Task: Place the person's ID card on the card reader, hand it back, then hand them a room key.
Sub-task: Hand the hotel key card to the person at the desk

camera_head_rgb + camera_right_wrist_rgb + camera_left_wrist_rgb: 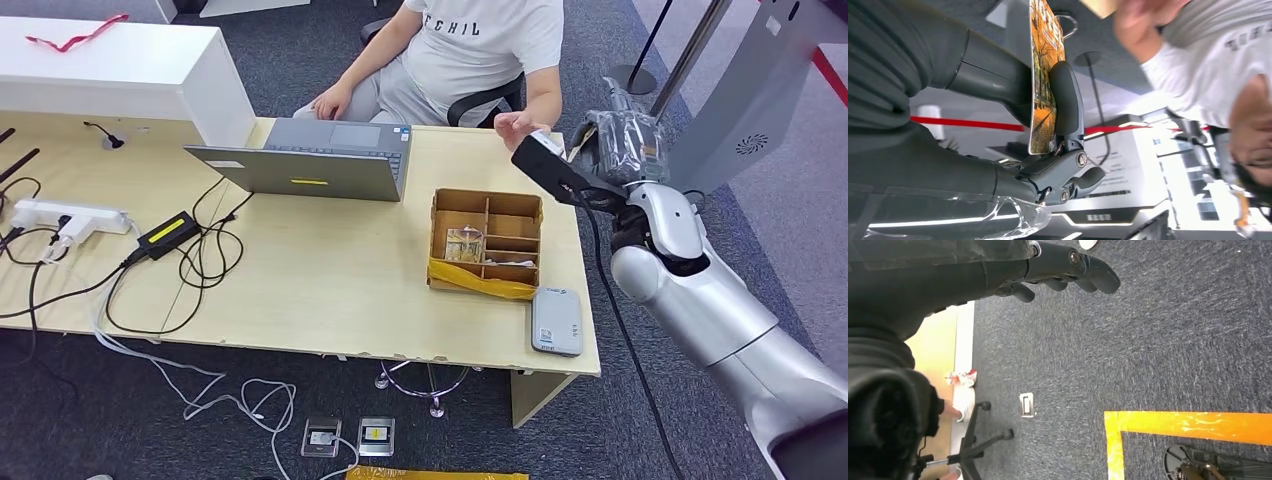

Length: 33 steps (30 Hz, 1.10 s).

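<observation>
Desk (330,290): light wood, being cut off at the left edge of the head view; a white counter block (120,70) is standing on its far left part.

Person (470,50): being shown seated behind the desk in a white shirt, the head being cut off by the top edge. One hand (520,127) is being held out just beside the robot's right hand; whether the two are touching cannot be told.

Right arm (700,300): silver, being raised over the desk's far right corner.

Laptop (310,165): grey, being shown open with its back to the camera, so the screen is hidden.

Cardboard box (487,240): divided into compartments, with yellow tape along the near wall; the small contents are too hard to make out.

Right hand (1058,125): a card is being pinched between the thumb and a dark finger in the right wrist view.

Left hand (1068,267): being held above blue-grey carpet, fingers curled loosely with nothing seen in them; most of the hand is being hidden by its own cover.

Card reader (556,322): grey, lying flat on the desk's near right corner, just beside the box, with nothing on it.

Card (1044,75): orange printed face, being seen nearly edge-on, so the print cannot be read; which card it is cannot be told.
</observation>
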### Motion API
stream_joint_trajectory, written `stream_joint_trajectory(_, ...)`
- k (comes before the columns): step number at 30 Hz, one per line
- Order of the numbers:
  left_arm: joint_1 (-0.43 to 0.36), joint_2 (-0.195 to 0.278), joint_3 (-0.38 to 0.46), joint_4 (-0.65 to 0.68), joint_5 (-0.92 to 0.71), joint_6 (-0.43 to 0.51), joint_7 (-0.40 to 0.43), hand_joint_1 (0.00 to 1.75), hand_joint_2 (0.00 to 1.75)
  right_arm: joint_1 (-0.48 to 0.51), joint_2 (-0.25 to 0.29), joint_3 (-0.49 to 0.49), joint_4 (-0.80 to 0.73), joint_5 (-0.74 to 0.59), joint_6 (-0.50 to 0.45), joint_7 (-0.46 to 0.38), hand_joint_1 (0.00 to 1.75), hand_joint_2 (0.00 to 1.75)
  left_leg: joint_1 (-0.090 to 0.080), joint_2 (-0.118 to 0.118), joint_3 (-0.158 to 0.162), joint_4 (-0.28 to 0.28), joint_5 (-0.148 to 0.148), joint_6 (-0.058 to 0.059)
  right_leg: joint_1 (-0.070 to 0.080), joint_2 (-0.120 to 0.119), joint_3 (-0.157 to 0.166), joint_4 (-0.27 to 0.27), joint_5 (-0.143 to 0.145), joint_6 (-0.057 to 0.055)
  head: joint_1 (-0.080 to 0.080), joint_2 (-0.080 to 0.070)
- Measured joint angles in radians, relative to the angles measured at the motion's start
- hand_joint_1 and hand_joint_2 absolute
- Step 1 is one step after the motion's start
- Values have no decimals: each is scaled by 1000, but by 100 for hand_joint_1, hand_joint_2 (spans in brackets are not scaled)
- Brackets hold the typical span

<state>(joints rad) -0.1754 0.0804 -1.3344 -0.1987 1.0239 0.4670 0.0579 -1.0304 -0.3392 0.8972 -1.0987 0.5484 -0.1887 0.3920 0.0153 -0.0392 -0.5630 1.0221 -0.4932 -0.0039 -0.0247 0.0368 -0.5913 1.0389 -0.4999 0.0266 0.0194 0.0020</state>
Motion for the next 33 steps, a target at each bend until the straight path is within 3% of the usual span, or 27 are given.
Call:
stream_joint_trajectory(8, 1, 0, 0, 0, 6, 1, 7, 0, 0, -4, 104, 48, 66, -20, -31, -36, 175, 175, 0, 0, 0, 0, 0, 0, 0, 0, 0, 0, 0, 0, 0, 0)
stream_joint_trajectory(18, 6, 0, 1, 0, 29, 9, 24, 0, 0, -5, 134, 72, 135, -15, -45, -43, 175, 175, 0, 0, 0, 0, 0, 0, 0, 0, 0, 0, 0, 0, 0, 0)
stream_joint_trajectory(19, 7, 0, 1, 0, 31, 10, 24, 0, 0, -5, 134, 73, 139, -14, -45, -44, 147, 175, 0, 0, 0, 0, 0, 0, 0, 0, 0, 0, 0, 0, 0, 0)
stream_joint_trajectory(22, 11, 0, 1, 0, 31, 14, 24, 0, 0, -5, 134, 76, 147, -13, -45, -43, 18, 175, 0, 0, 0, 0, 0, 0, 0, 0, 0, 0, 0, 0, 0, 0)
stream_joint_trajectory(23, 11, 0, 1, 0, 30, 16, 24, 0, 0, -5, 134, 78, 150, -11, -45, -42, 3, 175, 0, 0, 1, 0, 0, 0, 0, 0, 0, 0, 0, 0, 0, 0)
stream_joint_trajectory(33, 12, 0, 1, 0, 20, 18, 23, 0, 0, 0, 133, 80, 166, 21, -51, -36, 0, 175, 0, 1, 1, 0, 0, 0, 0, 0, -1, 0, 0, 0, 0, 0)
